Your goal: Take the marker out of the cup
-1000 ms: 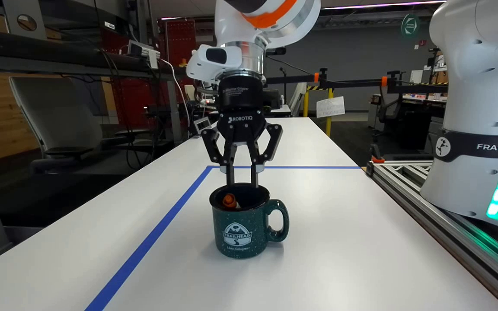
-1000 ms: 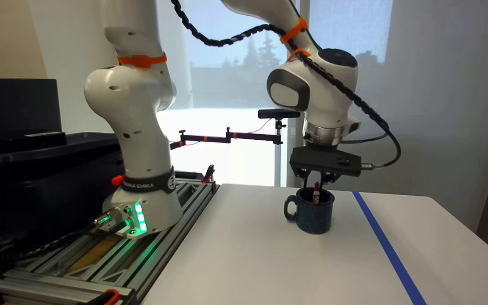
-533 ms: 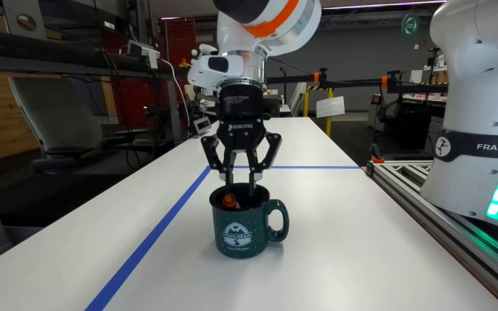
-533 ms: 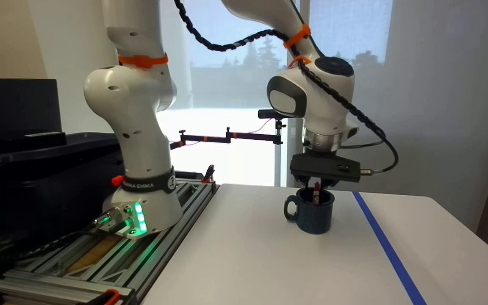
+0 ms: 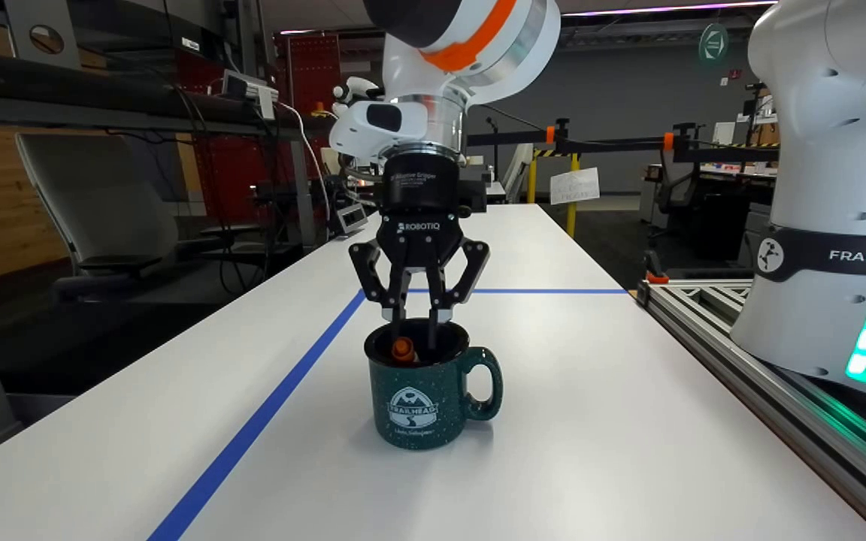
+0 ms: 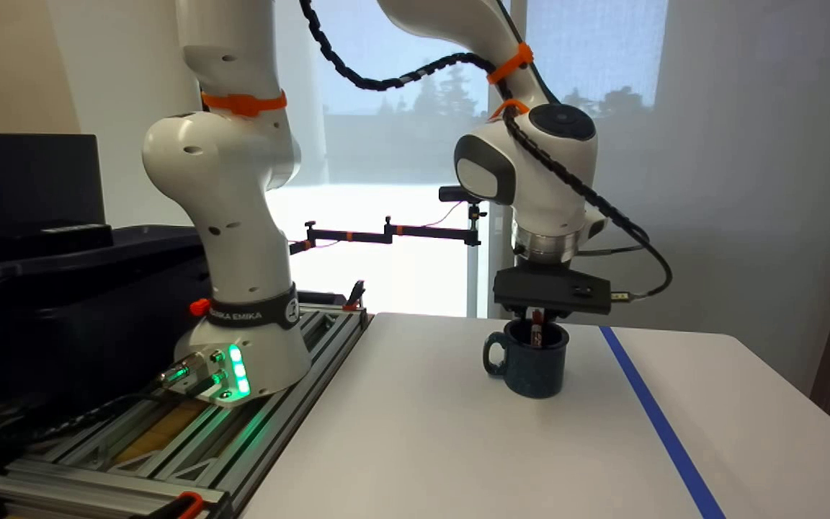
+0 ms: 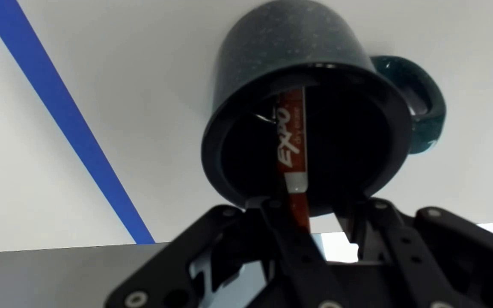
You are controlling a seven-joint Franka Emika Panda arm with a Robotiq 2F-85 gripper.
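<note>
In an exterior view the cup (image 5: 448, 398) stands upright on the white table (image 5: 606, 421), its pale emblem (image 5: 413, 409) facing out and its handle (image 5: 497, 383) to the picture's right. Inside it is the marker (image 7: 292, 137) — red, with white EXPO lettering in the wrist view — leaning so that its red-orange end shows close to the rim on the emblem side. The opposite end is hidden in the cup. Blue tape (image 5: 260, 413) runs along the table, apart from the cup.

The gripper (image 5: 414, 338) points down at a slant, its fingers (image 5: 434, 332) reaching inside the rim. They are parted, with a clear gap between them, and have hold of nothing; the marker lies just beside the finger on the left of the wrist view — whether the two touch cannot be told.

In an exterior view the arm (image 6: 534, 198) reaches across from its base (image 6: 278, 360) and bends down over the cup, a black cable (image 6: 379, 84) looping along it. Farther off, past the table's edge, is a chair (image 5: 95, 195).
</note>
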